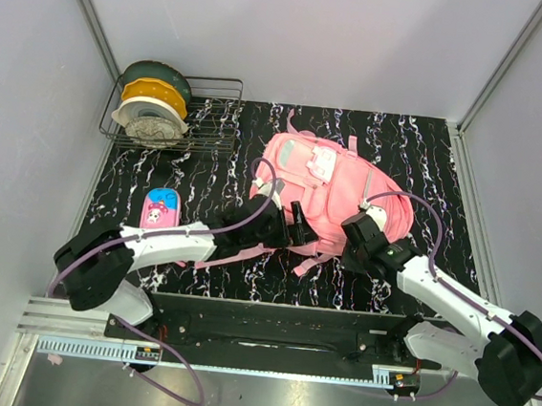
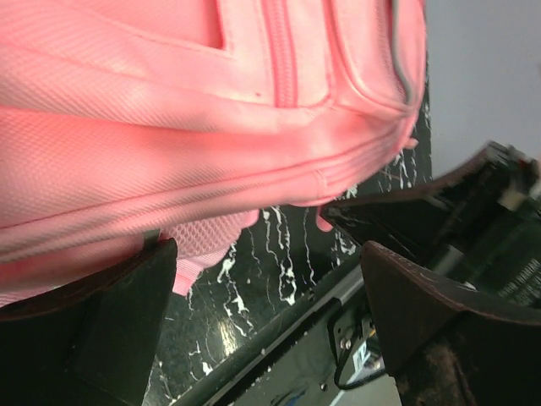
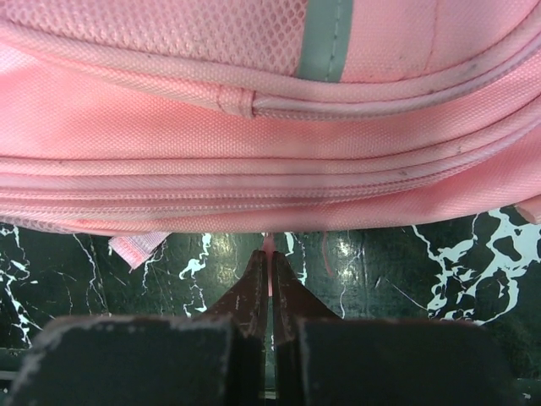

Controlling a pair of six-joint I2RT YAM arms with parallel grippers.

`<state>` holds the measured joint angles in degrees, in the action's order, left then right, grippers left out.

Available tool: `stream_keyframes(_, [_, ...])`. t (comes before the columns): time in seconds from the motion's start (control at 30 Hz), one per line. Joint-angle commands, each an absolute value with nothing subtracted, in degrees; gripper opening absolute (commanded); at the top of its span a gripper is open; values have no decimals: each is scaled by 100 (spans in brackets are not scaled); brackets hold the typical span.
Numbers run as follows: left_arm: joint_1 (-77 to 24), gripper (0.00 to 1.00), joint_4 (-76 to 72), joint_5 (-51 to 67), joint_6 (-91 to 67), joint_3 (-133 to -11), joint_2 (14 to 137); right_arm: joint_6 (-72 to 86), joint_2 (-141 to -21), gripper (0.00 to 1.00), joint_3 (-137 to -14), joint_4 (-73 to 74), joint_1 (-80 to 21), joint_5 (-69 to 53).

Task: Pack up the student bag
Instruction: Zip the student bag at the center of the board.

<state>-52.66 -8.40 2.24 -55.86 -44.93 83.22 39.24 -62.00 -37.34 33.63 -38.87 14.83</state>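
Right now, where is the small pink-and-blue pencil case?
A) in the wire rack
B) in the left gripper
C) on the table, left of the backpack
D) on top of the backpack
C: the top view shows the pencil case lying on the table, left of the backpack, with nothing gripping it.

Pale grey walls (image 1: pixel 297 33) enclose a black, white-veined tabletop (image 1: pixel 430 151).

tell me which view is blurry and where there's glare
Left wrist: the student bag looks soft and smeared. Right wrist: its weave is crisp, with pale glare on the marble table. Top external: sharp, evenly lit, soft shadows only.
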Motion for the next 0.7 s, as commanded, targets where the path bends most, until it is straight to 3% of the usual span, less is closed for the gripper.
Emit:
stream_keyframes(0.0, [-5291, 94, -1195, -517, -5915, -4763, 8656, 3814, -5968, 0, -3946, 3305, -3858, 1397])
stream_keyframes(0.17, [-5265, 93, -1493, -870, -6432, -5071, 9122, 3920, -5853, 0, -3797, 3287, -3858, 1354])
stream_keyframes(0.4, [-5256, 77, -1669, -668, -6697, -5203, 9589, 4148, -6353, 0, -3604, 2980, -3858, 1512])
stream_keyframes(0.5, [-5195, 61, -1845, -563, -6759, -5089, 9598, 4201, -6626, 0, -3595, 2822, -3858, 1573])
stream_keyframes(0.57, [-5159, 44, -1890, -510, -6750, -5063, 9598, 4236, -6697, 0, -3595, 2734, -3858, 1608])
stream_keyframes(0.63, [-5142, 39, -1898, -484, -6741, -5063, 9598, 4263, -6741, 0, -3595, 2637, -3858, 1626])
stream_keyframes(0.67, [-5142, 28, -1907, -466, -6715, -5063, 9589, 4289, -6741, 0, -3603, 2619, -3858, 1652])
